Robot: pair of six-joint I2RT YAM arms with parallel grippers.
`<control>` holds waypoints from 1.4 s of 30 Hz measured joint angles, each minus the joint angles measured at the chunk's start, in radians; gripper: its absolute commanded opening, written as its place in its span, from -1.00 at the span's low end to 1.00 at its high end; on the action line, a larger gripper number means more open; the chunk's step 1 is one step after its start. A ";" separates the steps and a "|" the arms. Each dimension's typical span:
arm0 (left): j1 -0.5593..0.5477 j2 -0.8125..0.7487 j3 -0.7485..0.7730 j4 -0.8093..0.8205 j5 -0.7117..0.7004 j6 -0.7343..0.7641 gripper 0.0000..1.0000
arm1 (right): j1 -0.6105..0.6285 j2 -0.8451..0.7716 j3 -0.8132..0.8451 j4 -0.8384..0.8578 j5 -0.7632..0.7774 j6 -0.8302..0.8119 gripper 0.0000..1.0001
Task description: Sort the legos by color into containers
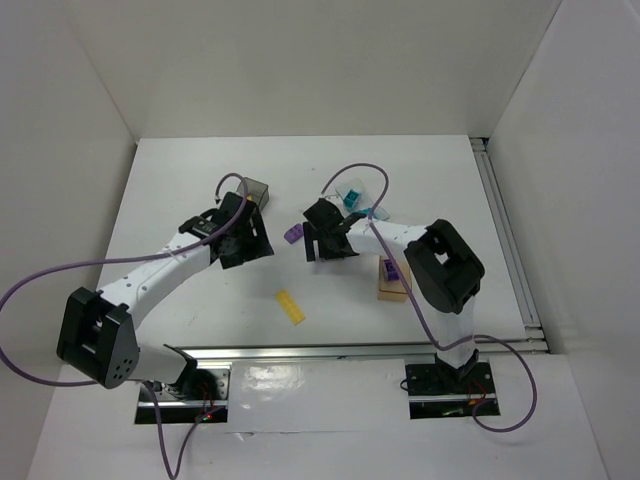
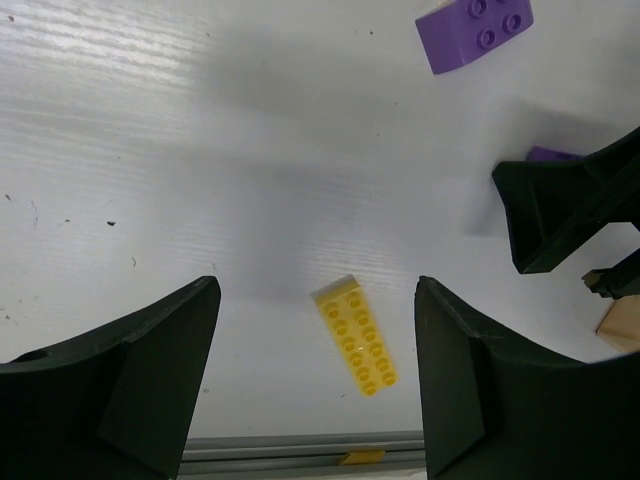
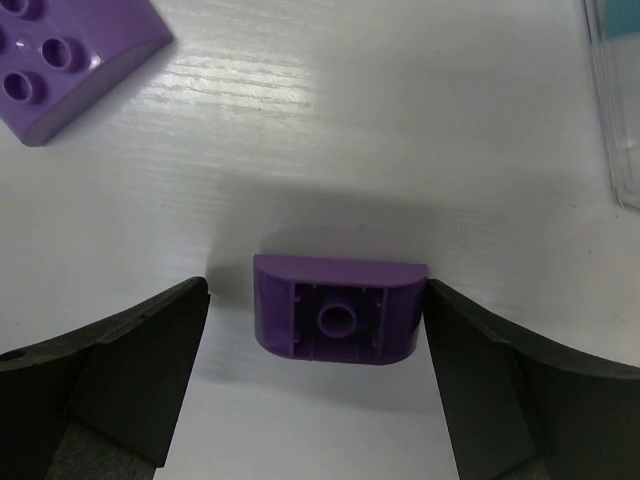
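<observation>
My right gripper (image 3: 318, 295) is open and low over the table, its jaws either side of a purple lego (image 3: 340, 310) that lies on its side, hollow underside towards the camera. The right finger (image 3: 480, 380) is at the brick's end; the left one stands apart. A second purple lego (image 3: 70, 55) lies to the upper left, also seen from above (image 1: 293, 233). My left gripper (image 2: 315, 290) is open and empty above a flat yellow lego (image 2: 358, 347), which lies near the front edge (image 1: 290, 306). The right gripper (image 1: 322, 245) and the left gripper (image 1: 250, 240) sit mid-table.
The dark grey bin (image 1: 258, 190) stands behind the left gripper. The clear bin (image 1: 352, 195) holds teal legos. The tan bin (image 1: 392, 285) at the right holds a purple lego (image 1: 393, 270). A metal rail (image 1: 350, 350) runs along the table's near edge.
</observation>
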 measured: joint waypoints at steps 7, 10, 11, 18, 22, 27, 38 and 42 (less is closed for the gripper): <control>0.000 -0.003 0.008 -0.001 -0.029 0.000 0.63 | -0.002 0.019 0.024 0.008 0.007 0.002 0.10; 0.000 -0.008 0.008 -0.003 -0.038 0.000 0.61 | -0.001 0.019 0.024 0.007 0.012 0.009 -0.03; 0.000 -0.010 0.007 -0.004 -0.040 0.000 0.61 | -0.001 0.018 0.024 0.004 0.016 0.010 -0.03; -0.012 -0.018 -0.019 -0.002 -0.028 0.001 0.56 | 0.000 -0.063 0.023 -0.071 0.086 0.015 -0.03; -0.072 0.011 -0.024 0.012 -0.021 0.002 0.56 | -0.006 -0.255 -0.019 -0.088 0.165 0.037 0.00; -0.217 0.100 -0.024 0.020 -0.026 -0.056 0.63 | -0.020 -0.542 -0.154 -0.100 0.251 0.085 0.02; -0.372 0.205 -0.010 0.001 -0.058 -0.285 0.70 | -0.203 -0.619 -0.321 -0.155 0.290 0.105 0.08; -0.376 0.216 -0.010 -0.004 -0.072 -0.327 0.72 | -0.251 -0.603 -0.322 -0.147 0.280 0.090 0.08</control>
